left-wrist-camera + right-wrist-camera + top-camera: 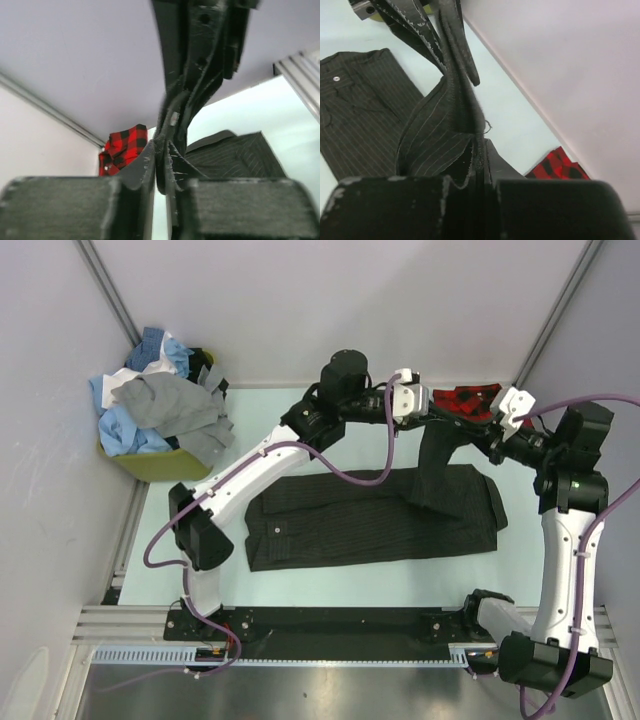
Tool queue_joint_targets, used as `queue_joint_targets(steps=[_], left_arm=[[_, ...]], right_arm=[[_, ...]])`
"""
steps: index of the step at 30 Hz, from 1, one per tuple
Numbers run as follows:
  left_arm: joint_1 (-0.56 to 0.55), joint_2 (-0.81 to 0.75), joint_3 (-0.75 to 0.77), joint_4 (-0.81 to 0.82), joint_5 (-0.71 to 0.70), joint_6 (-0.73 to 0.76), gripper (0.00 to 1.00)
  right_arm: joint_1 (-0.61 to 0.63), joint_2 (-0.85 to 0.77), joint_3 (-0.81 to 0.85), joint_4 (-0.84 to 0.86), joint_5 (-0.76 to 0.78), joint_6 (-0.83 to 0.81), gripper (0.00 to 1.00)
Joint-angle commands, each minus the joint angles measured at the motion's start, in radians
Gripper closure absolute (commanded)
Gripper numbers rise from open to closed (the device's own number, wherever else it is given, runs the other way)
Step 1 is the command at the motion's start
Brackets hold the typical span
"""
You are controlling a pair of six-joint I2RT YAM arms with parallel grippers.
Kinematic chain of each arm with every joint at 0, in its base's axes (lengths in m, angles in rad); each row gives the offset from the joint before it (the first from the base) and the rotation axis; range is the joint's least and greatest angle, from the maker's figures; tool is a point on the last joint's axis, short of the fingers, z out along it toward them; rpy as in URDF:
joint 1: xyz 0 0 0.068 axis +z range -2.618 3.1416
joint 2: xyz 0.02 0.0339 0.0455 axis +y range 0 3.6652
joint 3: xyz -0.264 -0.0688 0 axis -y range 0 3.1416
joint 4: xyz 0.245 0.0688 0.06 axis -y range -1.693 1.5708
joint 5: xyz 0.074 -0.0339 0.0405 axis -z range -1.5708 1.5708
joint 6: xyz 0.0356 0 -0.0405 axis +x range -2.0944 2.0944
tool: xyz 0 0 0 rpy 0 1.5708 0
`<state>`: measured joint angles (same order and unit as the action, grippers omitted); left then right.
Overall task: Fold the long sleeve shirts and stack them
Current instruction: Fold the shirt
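Top view: charcoal pinstripe shirt (370, 515) is laid flat on table (330, 585). A sleeve-like strip is raised at far right, between left gripper (445, 422) and right gripper (490, 445).
Left wrist: jaws are seen clamped on a thin cloth edge. Plaid shirt (122, 147) is seen behind.
Right wrist: jaws are closed on a pinstriped fold that drapes limply. The woven cloth is judged light, soft and non-slippery, best held at hems or cuffs.
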<state>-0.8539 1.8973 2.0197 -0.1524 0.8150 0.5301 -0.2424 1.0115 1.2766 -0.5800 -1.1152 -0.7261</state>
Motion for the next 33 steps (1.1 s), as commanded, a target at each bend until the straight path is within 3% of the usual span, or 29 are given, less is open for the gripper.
queue_joint_targets(steps=[1, 2, 4, 7, 10, 16, 21, 28, 33], left_arm=[[0.021, -0.056, -0.03, 0.194, -0.129, -0.161, 0.73], [0.039, -0.073, -0.126, 0.242, -0.178, -0.207, 0.5], [0.044, -0.15, -0.246, 0.333, -0.389, -0.281, 0.31], [0.042, -0.245, -0.481, 0.373, -0.502, -0.248, 0.2], [0.026, -0.302, -0.764, 0.442, -0.559, -0.225, 0.18], [-0.022, -0.281, -0.938, 0.543, -0.478, -0.174, 0.23], [-0.057, -0.175, -0.902, 0.618, -0.49, -0.222, 0.25], [-0.152, -0.104, -0.796, 0.715, -0.663, -0.312, 0.22], [-0.197, -0.022, -0.681, 0.72, -0.873, -0.314, 0.19]], right_arm=[[0.009, -0.017, 0.066, 0.066, 0.127, 0.084, 1.0], [0.009, -0.016, 0.075, 0.133, 0.234, 0.175, 1.0], [0.0, 0.007, 0.108, 0.164, 0.308, 0.23, 1.0], [0.0, 0.024, 0.162, 0.192, 0.382, 0.301, 1.0], [0.037, 0.027, 0.167, 0.21, 0.426, 0.326, 1.0], [0.091, 0.016, 0.144, 0.186, 0.486, 0.283, 1.0], [0.107, 0.006, 0.148, 0.166, 0.515, 0.278, 1.0], [0.133, -0.022, 0.144, 0.134, 0.558, 0.263, 1.0], [0.143, -0.036, 0.141, 0.126, 0.575, 0.271, 1.0]])
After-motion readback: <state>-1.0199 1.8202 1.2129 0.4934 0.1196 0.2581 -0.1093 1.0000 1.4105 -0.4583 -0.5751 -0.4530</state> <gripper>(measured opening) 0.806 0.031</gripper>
